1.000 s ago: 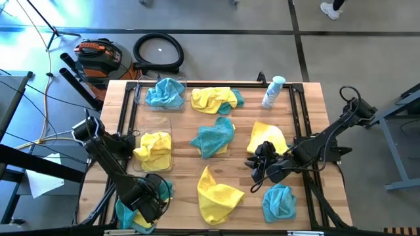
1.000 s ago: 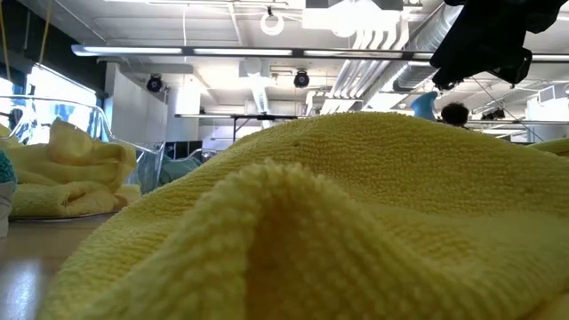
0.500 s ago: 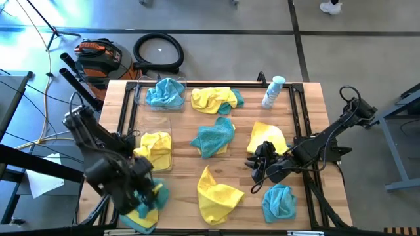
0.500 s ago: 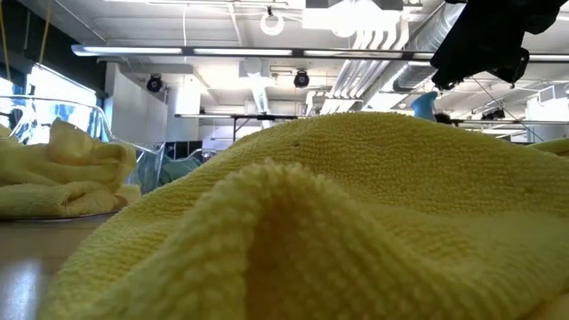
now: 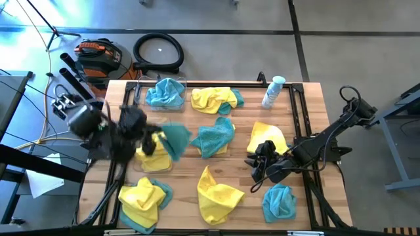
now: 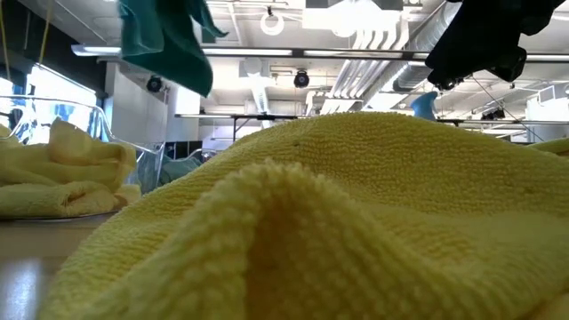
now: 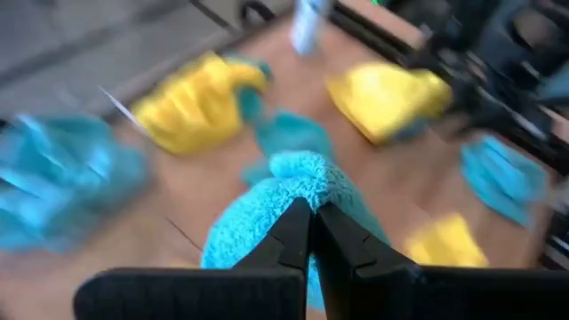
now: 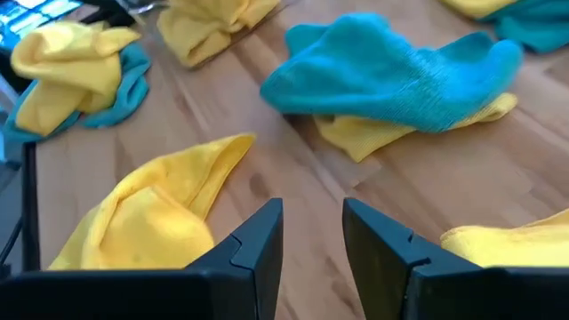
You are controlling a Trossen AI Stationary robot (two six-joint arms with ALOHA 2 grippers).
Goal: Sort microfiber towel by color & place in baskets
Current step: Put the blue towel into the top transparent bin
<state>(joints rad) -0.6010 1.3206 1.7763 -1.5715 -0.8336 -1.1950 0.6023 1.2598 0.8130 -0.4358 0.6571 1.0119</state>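
A white-and-blue bottle (image 5: 272,92) lies near the upper right of the wooden worktop (image 5: 236,134). On the floor beyond, at upper left, sit an orange-and-black device (image 5: 98,58) and a coiled black hose (image 5: 158,52).

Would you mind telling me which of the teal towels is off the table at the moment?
The teal towel pinched in the left gripper, hanging in the air near the basket of yellow towels; every other teal one lies on the table.

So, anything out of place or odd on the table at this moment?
Mostly no. The one non-cloth item is a white-and-blue bottle standing at the far edge. The left end effector is shut on a teal towel, carried above the basket that holds yellow cloths.
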